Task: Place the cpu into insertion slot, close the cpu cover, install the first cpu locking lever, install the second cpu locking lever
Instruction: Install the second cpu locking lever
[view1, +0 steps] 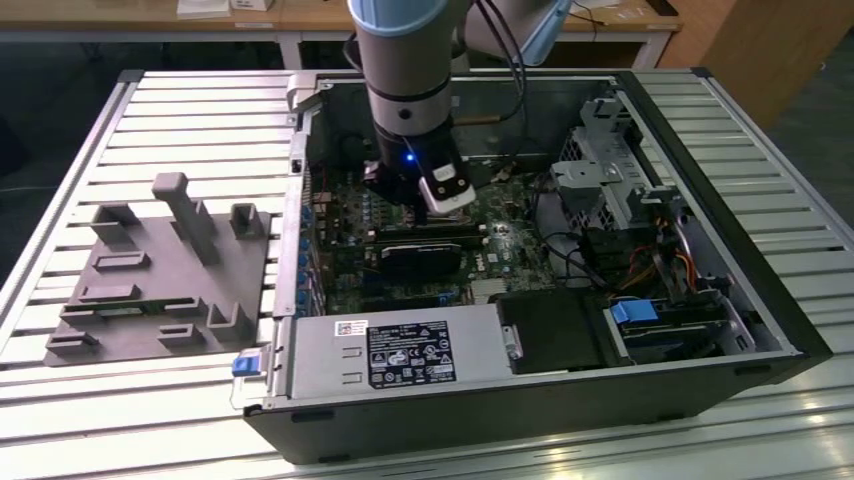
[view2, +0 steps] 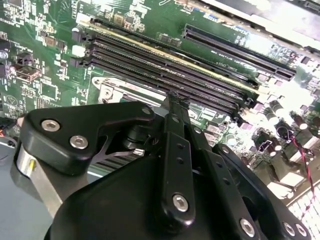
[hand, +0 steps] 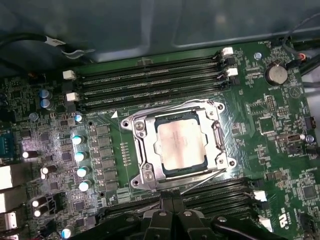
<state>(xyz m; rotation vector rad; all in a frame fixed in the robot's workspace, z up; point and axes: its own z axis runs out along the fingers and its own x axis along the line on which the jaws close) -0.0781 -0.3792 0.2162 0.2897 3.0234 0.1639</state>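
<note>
- A ribbed metal table (view1: 160, 120) of pale slats carries an open computer case (view1: 534, 400) lying on its side; wooden furniture stands behind it.
- On the exterior view's left of the case sits a grey fixture plate (view1: 147, 290) with upright blocks and shallow pockets.
- Inside the case lie a green circuit board (hand: 280, 125), a silver labelled power supply box (view1: 394, 355), a drive cage and loose cables.
- In the first wrist view the cpu (hand: 180, 145), a flat square chip with a dull silvery top, sits in the insertion slot (hand: 141, 176) between two banks of long black memory slots (hand: 150, 82).
- The cpu cover (hand: 212, 132), a thin shiny metal frame, lies down around the chip, its cut-out showing the chip's top.
- The arm reaches down into the case; the gripper (view2: 176, 100) hangs just above the board near the socket, its black fingers (view2: 175, 150) pressed together with nothing between them.
</note>
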